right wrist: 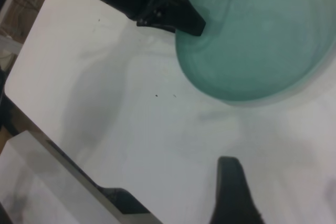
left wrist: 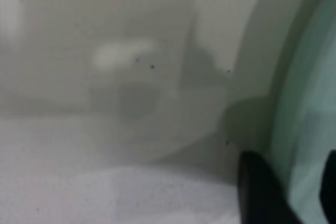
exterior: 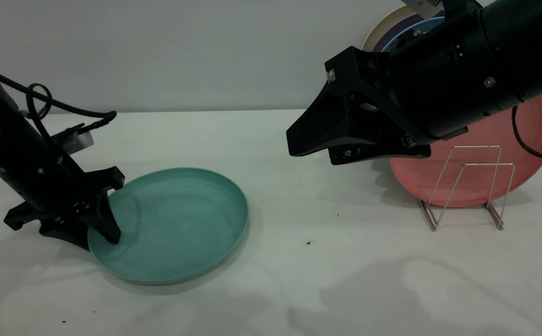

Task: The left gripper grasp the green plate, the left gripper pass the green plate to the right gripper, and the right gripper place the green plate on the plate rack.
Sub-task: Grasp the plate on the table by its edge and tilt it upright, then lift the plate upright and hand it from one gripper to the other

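The left gripper is down at the near-left rim of the round, matte green plate, which lies flat on the smooth white table; its wedge jaws straddle the low rim, one finger inside and one outside. The right gripper hangs in the air near the thin wire rack, holding nothing; its jaws are parted. A pink plate stands in the rack.

Wide matte white tabletop, scattered with tiny dark specks toward 6 o'clock and crossed by soft grey shadows. Behind, toward 12 o'clock, plain pale grey wall meeting the back edge. Seen from the right wrist camera, straight table edge with darker floor beyond. Even, diffuse light from overhead.
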Motion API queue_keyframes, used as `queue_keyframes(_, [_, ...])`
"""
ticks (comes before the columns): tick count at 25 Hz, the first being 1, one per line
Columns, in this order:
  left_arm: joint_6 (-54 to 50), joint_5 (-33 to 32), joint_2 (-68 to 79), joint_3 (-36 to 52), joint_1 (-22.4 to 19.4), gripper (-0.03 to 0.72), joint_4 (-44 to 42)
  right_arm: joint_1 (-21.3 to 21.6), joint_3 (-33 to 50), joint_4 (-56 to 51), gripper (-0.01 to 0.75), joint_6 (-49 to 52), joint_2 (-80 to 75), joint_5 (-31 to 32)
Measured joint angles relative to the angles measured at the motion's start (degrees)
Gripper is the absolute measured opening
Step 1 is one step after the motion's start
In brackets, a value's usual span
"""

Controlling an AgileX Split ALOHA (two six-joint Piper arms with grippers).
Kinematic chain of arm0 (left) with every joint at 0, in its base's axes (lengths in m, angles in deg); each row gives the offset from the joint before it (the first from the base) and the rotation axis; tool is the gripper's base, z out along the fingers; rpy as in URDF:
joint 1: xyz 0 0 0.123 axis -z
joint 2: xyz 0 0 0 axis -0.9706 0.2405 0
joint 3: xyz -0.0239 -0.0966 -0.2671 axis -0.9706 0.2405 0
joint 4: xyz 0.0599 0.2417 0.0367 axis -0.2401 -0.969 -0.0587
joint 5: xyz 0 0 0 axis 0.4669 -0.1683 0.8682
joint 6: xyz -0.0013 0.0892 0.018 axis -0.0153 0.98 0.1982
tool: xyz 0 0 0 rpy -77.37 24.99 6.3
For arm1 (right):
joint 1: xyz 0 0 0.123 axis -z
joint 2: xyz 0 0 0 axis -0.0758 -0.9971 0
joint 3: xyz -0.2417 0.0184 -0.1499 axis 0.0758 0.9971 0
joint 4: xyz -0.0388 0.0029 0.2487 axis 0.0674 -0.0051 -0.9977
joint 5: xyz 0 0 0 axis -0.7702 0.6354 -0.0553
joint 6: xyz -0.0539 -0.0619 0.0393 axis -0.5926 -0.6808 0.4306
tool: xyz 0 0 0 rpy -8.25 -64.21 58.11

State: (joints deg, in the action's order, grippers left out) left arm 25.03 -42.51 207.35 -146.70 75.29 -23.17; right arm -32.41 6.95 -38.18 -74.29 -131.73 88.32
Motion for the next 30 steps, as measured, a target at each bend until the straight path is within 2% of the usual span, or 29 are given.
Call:
queue_keyframes(3, [0.3,0.0,0.1,0.0,0.0,0.134,0.3,0.7,0.0,-0.1,0.506,1.2,0.0,0.0])
queue_keyframes(6, [0.7,-0.8,0.1,-0.1,0.0,0.035,0.8,3.7,0.0,-0.1,0.506,4.5,-0.1,0.5])
queue_keyframes(8, [2.2,-3.1,-0.2,-0.5,0.0,0.025,0.8,6.8,0.0,-0.2,0.506,5.3,-0.6,2.4])
queue_keyframes(12, [8.3,-10.6,-2.0,-3.6,0.0,0.015,2.0,13.7,0.0,-0.3,0.506,5.9,-3.8,11.2])
queue_keyframes(16, [17.9,-17.0,-5.4,-6.7,0.2,0.014,9.7,17.6,-2.2,0.0,0.506,5.5,-9.1,18.1])
queue_keyframes(19, [25.0,-21.3,-6.5,-7.4,0.8,0.014,16.3,18.0,-6.1,0.0,0.506,5.4,-14.0,22.8])
queue_keyframes(22, [27.5,-23.6,-6.5,-7.4,1.8,0.014,17.4,18.0,-10.6,0.0,0.506,5.7,-18.5,26.3])
queue_keyframes(30, [27.9,-25.6,-6.5,-7.4,3.3,0.014,18.0,18.0,-13.6,1.1,0.506,6.8,-23.8,27.7])
